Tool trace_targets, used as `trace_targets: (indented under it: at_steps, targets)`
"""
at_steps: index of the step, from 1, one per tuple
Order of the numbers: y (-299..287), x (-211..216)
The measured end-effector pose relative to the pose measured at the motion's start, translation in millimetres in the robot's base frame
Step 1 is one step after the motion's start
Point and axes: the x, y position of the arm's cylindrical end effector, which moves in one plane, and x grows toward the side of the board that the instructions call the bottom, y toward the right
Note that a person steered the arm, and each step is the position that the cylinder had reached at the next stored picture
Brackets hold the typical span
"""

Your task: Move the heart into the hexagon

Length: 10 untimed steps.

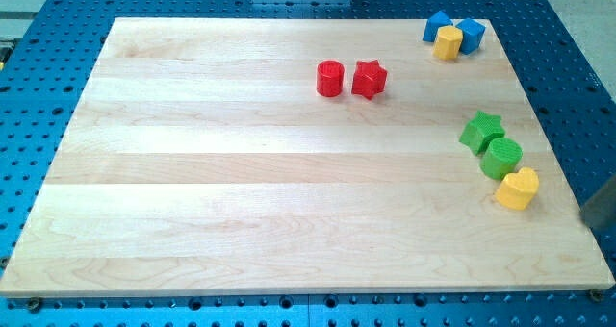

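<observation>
The yellow heart (518,188) lies near the board's right edge, below the middle. It touches the green cylinder (501,158) just above it. The yellow hexagon (448,42) sits at the view's top right, pressed between two blue blocks (437,26) (471,34). A dark blurred rod enters at the view's right edge. Its lower end, my tip (587,214), is to the right of the heart, off the board's edge and apart from every block.
A green star (481,131) sits just above the green cylinder. A red cylinder (330,78) and a red star (369,78) stand side by side at the top centre. The wooden board (241,192) rests on a blue perforated table.
</observation>
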Motion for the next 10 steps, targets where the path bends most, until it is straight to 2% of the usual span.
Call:
trace_targets:
  at_steps: [2,4,6,7,8,10]
  targets:
    - [-122,-14]
    - [-142,-10]
    - [-164,-39]
    - [-165,11]
    - [-145,8]
    - [-119,-105]
